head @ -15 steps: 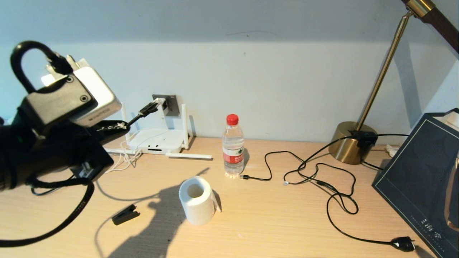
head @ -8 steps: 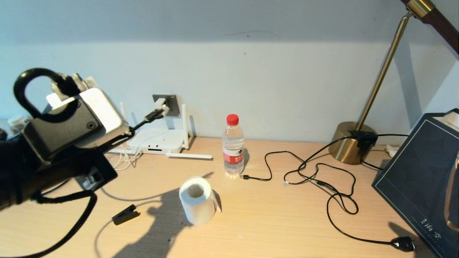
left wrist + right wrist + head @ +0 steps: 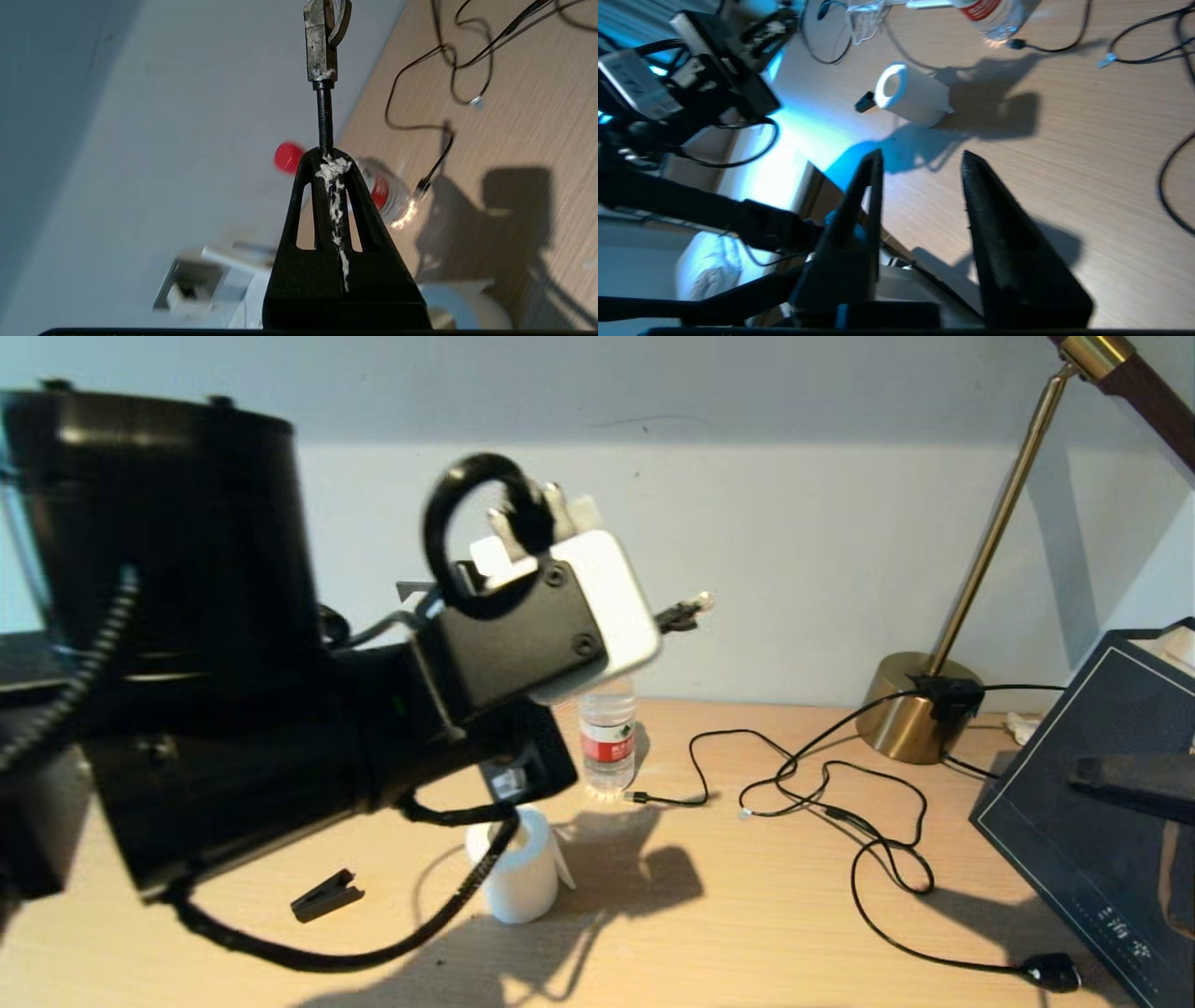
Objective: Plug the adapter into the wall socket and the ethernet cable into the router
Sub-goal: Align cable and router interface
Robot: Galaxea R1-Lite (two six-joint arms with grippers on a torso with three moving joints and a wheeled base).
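Observation:
My left gripper (image 3: 327, 156) is shut on the black ethernet cable (image 3: 323, 116), and the cable's plug end (image 3: 324, 37) sticks out beyond the fingertips. In the head view the plug (image 3: 686, 611) hangs in the air above the water bottle (image 3: 607, 742), while the left arm hides the router. The wrist view shows the grey wall socket (image 3: 205, 275), blurred, with a pale block in it that looks like the adapter (image 3: 176, 293), and a white antenna of the router (image 3: 238, 254) beside it. My right gripper (image 3: 920, 158) is open and empty over the table's near right part.
A white paper roll (image 3: 518, 882) and a black clip (image 3: 327, 896) lie at the front. A thin black cord (image 3: 878, 859) with a two-pin plug (image 3: 1050, 973) loops on the right. At the back right are a brass lamp (image 3: 915, 709) and a dark box (image 3: 1092, 821).
My left arm has swung right with the cable, carrying the plug from beside the wall socket to above the bottle. It now covers the router. My right gripper has come into the head view.

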